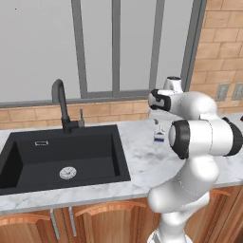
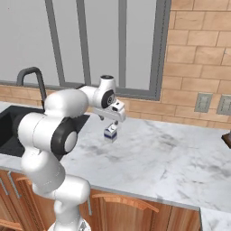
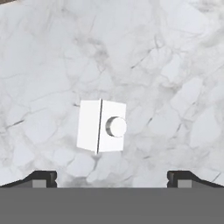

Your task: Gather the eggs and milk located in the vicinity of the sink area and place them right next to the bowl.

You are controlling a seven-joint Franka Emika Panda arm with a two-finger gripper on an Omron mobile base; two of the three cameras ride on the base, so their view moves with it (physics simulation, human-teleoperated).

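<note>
Milk [image 3: 102,126] stands upright on the marble counter [image 2: 171,153], a short way right of the sink [image 1: 61,156] and well clear of its rim, its white top with the round cap facing up toward the hand camera. Directly above the carton hangs the tool [image 2: 111,124], pointing down with its jaws spread wide apart and nothing between them; the two dark fingertips [image 3: 41,178] sit far out to either side of the carton without touching it
</note>
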